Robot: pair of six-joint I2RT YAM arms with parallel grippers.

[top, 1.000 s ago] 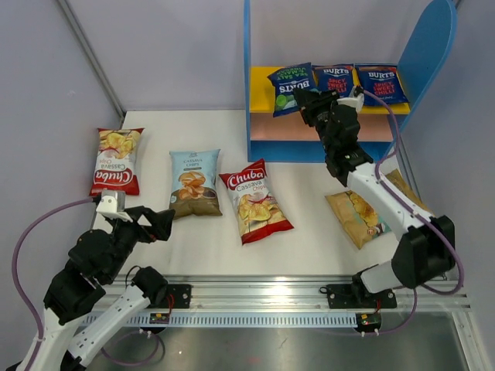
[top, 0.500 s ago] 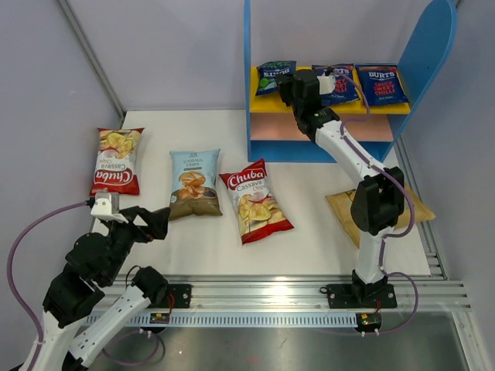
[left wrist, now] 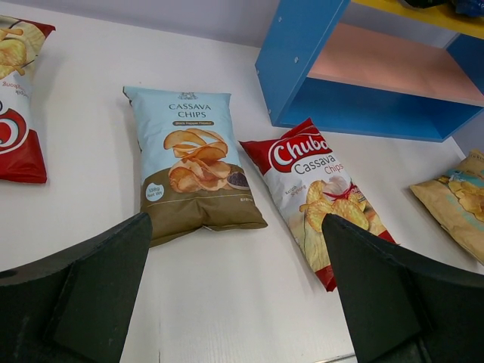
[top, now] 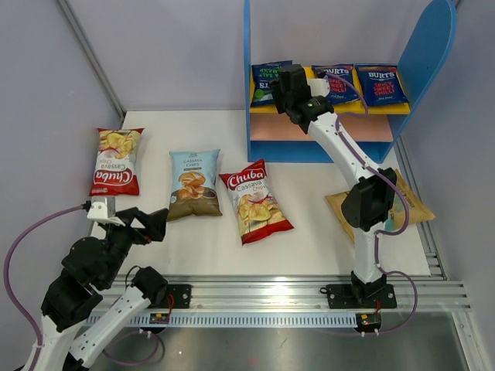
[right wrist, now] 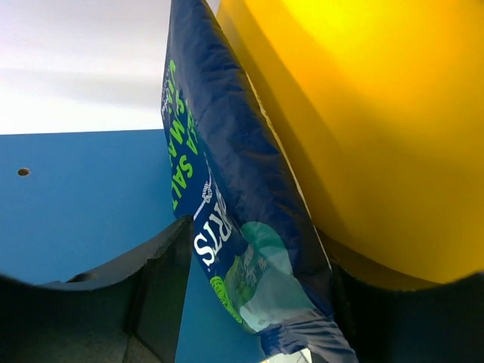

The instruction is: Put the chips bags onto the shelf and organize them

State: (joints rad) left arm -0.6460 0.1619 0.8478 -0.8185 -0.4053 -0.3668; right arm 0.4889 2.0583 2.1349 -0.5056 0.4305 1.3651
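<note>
On the shelf's (top: 249,116) yellow board lie three dark blue chips bags: one with green print (top: 265,80) at the left end and two more (top: 342,80) (top: 381,83) to its right. My right gripper (top: 285,82) is at the left bag. In the right wrist view that bag (right wrist: 227,189) lies between the gripper's (right wrist: 257,253) spread fingers, against the yellow board (right wrist: 378,113). On the table lie two red-white bags (top: 116,161) (top: 255,201), a light blue-brown one (top: 193,182) and a tan one (top: 412,202), half hidden by the right arm. My left gripper (top: 158,224) (left wrist: 236,227) hovers open and empty near the front left.
The shelf's pink middle board (top: 267,127) and blue base (top: 278,151) hold nothing. Its tall rounded blue side (top: 429,46) stands at the right. Grey walls close in on the left and right, and a metal rail (top: 263,294) runs along the near edge.
The right arm carried the green-print blue bag left along the yellow board to its left end, and its jaws have widened. The left arm has barely moved.
</note>
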